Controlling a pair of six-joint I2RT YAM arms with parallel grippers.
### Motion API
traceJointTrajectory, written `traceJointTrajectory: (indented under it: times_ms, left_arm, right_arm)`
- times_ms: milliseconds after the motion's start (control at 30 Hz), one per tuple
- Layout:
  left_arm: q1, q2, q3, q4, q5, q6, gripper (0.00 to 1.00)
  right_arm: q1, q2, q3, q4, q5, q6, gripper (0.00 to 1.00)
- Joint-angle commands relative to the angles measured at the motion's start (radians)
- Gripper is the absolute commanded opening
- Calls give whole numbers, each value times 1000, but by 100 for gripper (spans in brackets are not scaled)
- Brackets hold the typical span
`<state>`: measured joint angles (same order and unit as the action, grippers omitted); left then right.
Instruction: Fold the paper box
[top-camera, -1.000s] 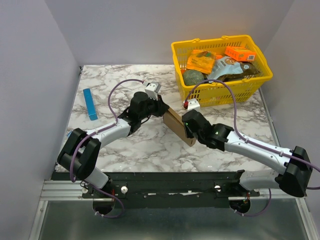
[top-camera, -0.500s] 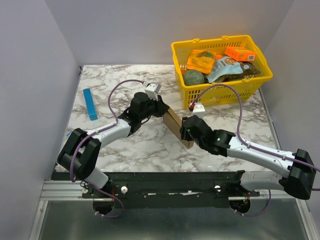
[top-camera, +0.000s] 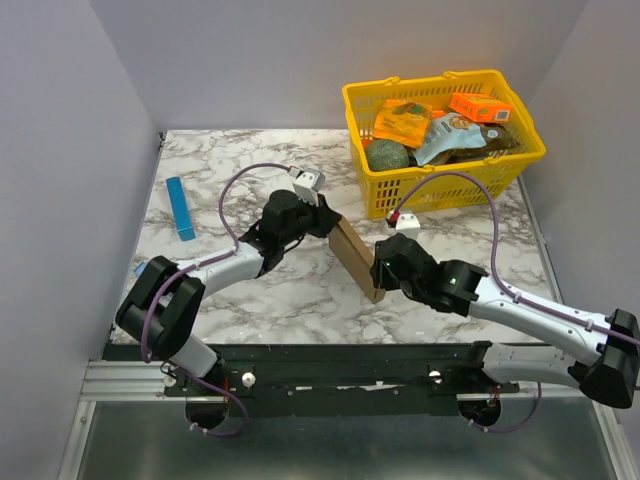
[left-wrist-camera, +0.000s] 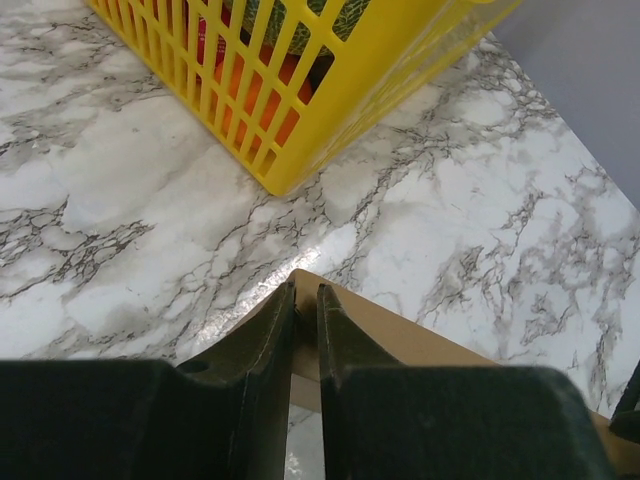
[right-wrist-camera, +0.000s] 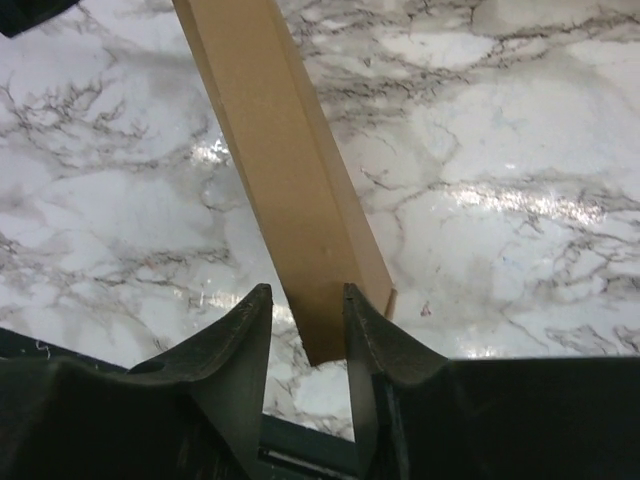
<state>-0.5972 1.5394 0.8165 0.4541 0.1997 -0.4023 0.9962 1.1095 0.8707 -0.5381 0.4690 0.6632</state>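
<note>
The paper box (top-camera: 356, 256) is a narrow brown cardboard carton held slantwise above the marble table (top-camera: 250, 160) between the two arms. My left gripper (top-camera: 325, 221) holds its far end. In the left wrist view the left gripper (left-wrist-camera: 307, 300) is shut on a thin cardboard edge of the paper box (left-wrist-camera: 420, 340). My right gripper (top-camera: 381, 274) is at the near end. In the right wrist view the right gripper (right-wrist-camera: 305, 300) is open, its fingers straddling the tip of the paper box (right-wrist-camera: 290, 180), with a gap at the left finger.
A yellow basket (top-camera: 445, 170) holding orange printed boxes (top-camera: 480, 105) and other groceries stands at the back right, close behind the left gripper; its corner (left-wrist-camera: 330, 110) shows in the left wrist view. A thin blue strip (top-camera: 180, 208) lies at the left.
My right gripper has slid along the box toward its near end and its jaws have come apart. The left gripper keeps its hold and has barely shifted.
</note>
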Motion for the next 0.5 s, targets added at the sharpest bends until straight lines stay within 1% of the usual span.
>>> traceJointTrajectory:
  times_ms: [0, 133, 233, 467]
  left_arm:
    - [-1, 62, -54, -222, -46, 66, 20]
    - [-3, 62, -51, -226, -49, 65, 19]
    - [-4, 59, -50, -227, -49, 65, 19]
    - [-7, 59, -45, -241, -54, 65, 19]
  right_arm:
    - [12, -36, 47, -210, -46, 38, 41]
    - [12, -53, 45, -266, -47, 52, 36]
    - [12, -57, 36, -264, -53, 47, 35]
    - [12, -74, 100, -264, -44, 7, 35]
